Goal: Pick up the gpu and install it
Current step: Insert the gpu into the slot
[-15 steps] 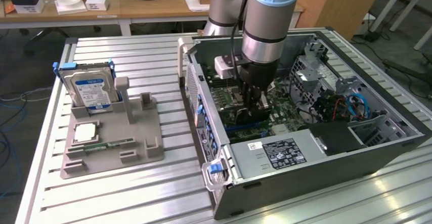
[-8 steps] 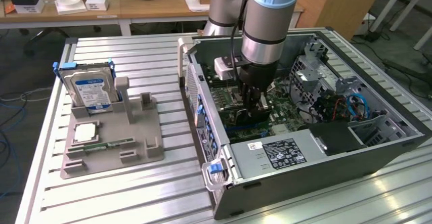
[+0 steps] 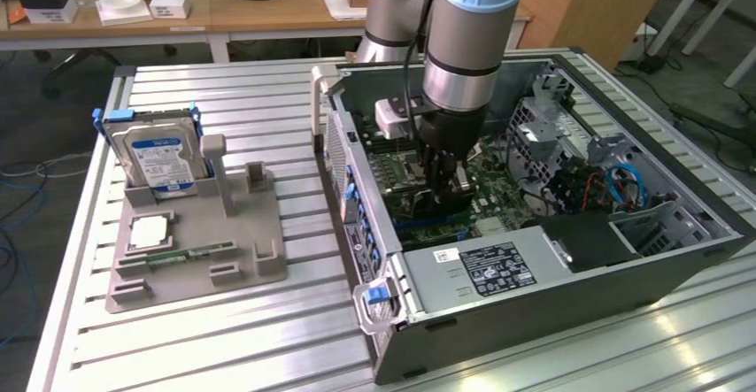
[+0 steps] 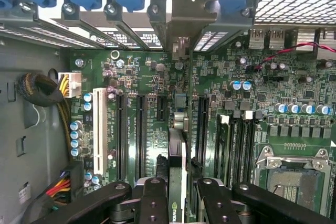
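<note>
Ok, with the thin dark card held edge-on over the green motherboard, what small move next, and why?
Probably ease it straight down toward the green motherboard. The gripper is shut on the thin dark gpu card, which sits edge-on, parallel to the long black slots; whether it is seated cannot be told.

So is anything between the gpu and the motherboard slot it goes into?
Nothing visible. The gripper holds the gpu on edge over the motherboard, parallel to the long slots beside it, which are empty. The cable bundle lies off by the case wall. What is directly under the card is hidden.
</note>
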`<state>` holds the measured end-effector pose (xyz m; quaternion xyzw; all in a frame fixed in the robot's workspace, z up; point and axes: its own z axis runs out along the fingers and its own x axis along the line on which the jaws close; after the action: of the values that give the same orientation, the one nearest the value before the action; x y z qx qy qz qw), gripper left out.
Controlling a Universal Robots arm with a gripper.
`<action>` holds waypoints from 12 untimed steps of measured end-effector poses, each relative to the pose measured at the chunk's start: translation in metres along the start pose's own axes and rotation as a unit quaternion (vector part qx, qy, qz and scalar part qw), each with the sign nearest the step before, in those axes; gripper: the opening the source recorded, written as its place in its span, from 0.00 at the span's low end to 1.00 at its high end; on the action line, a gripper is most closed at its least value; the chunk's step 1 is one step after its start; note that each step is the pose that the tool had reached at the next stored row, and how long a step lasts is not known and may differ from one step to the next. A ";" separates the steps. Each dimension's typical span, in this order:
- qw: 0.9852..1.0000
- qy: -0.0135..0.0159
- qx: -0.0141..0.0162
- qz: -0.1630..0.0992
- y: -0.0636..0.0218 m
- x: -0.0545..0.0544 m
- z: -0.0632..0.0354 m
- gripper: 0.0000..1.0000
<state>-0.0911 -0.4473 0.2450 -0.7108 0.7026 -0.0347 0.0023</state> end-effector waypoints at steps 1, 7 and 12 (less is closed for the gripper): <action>1.000 0.000 0.000 0.000 0.0000 0.000 -0.0001 0.26; 1.000 0.000 0.000 0.000 0.0000 0.000 0.0001 0.26; 1.000 0.000 0.000 0.000 0.0001 -0.001 0.0016 0.26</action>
<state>-0.0911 -0.4469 0.2433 -0.7108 0.7026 -0.0347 0.0022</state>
